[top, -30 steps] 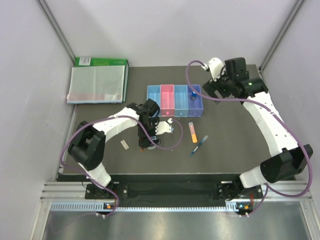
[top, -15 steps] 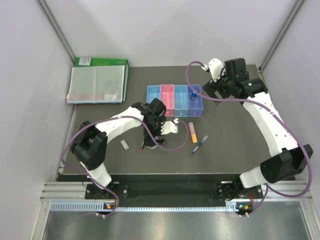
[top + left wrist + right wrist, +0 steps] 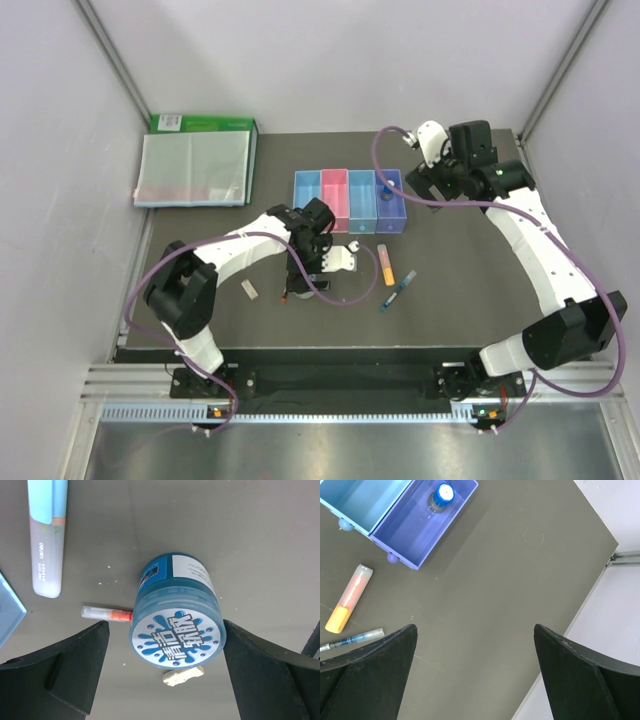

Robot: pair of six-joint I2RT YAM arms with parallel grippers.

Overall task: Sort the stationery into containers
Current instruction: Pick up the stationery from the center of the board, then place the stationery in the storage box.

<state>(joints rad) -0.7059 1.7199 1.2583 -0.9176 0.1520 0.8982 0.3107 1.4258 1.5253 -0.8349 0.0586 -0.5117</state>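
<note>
- The round blue tub (image 3: 176, 630) has a translucent body with a paper label (its white lid, printed in blue, faces the wrist camera).
- It sits on the dark table (image 3: 250, 540) on the near side of the bins (image 3: 350, 198), with a beige eraser (image 3: 183, 676) just beside it.
- The left gripper (image 3: 165, 624) stands wide apart astride the tub, gripping nothing. The tub is closer to the finger at the right of the wrist view.
- The right gripper (image 3: 475, 635) also gapes wide, empty.
</note>
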